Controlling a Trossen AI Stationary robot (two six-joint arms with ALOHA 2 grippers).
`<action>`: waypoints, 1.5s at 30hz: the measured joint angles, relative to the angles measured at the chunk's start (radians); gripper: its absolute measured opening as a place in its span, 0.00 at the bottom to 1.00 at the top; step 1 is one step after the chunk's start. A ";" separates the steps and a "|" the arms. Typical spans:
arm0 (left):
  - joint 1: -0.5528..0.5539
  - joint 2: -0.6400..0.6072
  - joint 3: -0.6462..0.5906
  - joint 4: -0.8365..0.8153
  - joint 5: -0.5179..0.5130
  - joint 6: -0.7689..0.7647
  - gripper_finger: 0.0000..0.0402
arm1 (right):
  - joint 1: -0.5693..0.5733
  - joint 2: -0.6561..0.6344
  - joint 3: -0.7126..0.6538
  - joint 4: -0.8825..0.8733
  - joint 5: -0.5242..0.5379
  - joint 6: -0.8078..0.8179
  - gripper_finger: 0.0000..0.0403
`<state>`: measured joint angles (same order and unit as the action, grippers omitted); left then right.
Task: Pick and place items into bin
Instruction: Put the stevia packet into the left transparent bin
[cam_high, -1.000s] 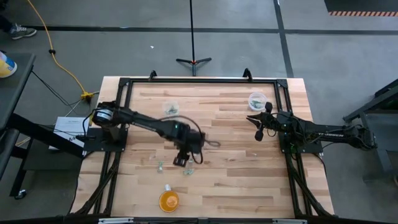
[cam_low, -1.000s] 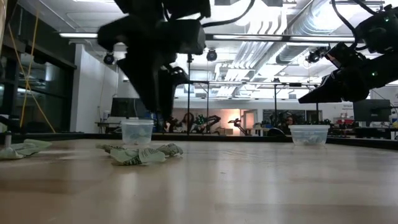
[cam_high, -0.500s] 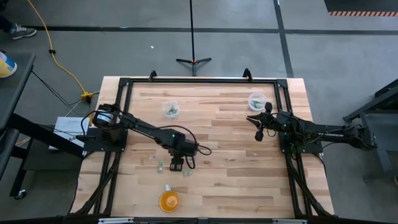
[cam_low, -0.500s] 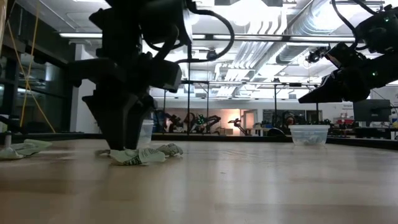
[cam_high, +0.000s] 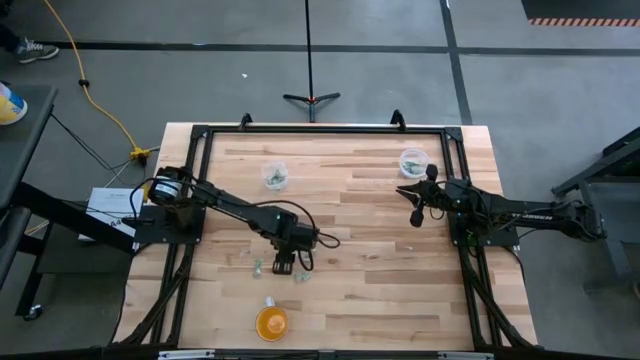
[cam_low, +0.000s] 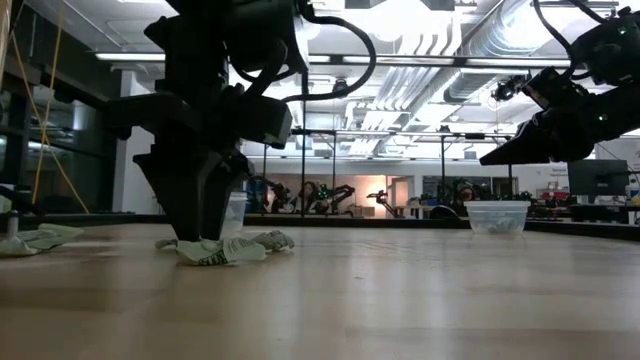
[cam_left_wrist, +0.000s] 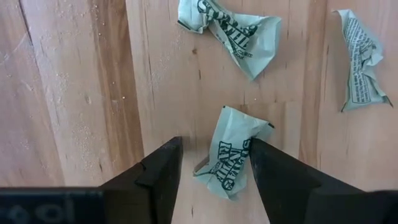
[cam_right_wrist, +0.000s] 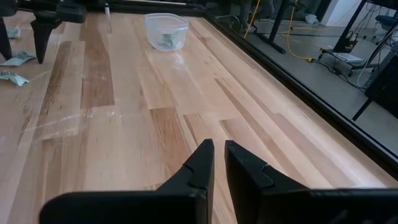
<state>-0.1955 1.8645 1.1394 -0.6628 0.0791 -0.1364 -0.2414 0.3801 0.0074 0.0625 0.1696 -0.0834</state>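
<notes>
So the left hand (cam_left_wrist: 211, 171) is down at the worktop (cam_high: 400, 270) with its fingers spread, straddling one crumpled pale-green wrapper (cam_left_wrist: 233, 151) that lies flat on the wood, slightly closer to one finger than the other. Since it's so thin and off-centre, I'd bet the fingers could just shove it sideways or pinch only a corner on closing, and the two other wrappers (cam_left_wrist: 231, 32) close by might get nudged too. The right hand (cam_right_wrist: 217, 163) hangs near its own clear cup (cam_high: 413, 160), fingers nearly together, holding nothing.
</notes>
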 joint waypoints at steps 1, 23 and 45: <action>0.000 0.001 0.000 0.000 0.000 0.000 0.53 | 0.000 0.000 0.000 0.000 0.000 0.000 0.08; 0.128 -0.246 -0.005 -0.123 -0.315 0.154 0.08 | 0.000 0.000 0.000 0.002 0.003 -0.002 0.06; 0.608 -0.354 -0.073 -0.070 -0.243 0.315 0.10 | 0.000 0.000 0.000 0.001 0.009 -0.003 0.06</action>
<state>0.4127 1.5108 1.0667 -0.7330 -0.1635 0.1786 -0.2417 0.3799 0.0075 0.0638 0.1786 -0.0860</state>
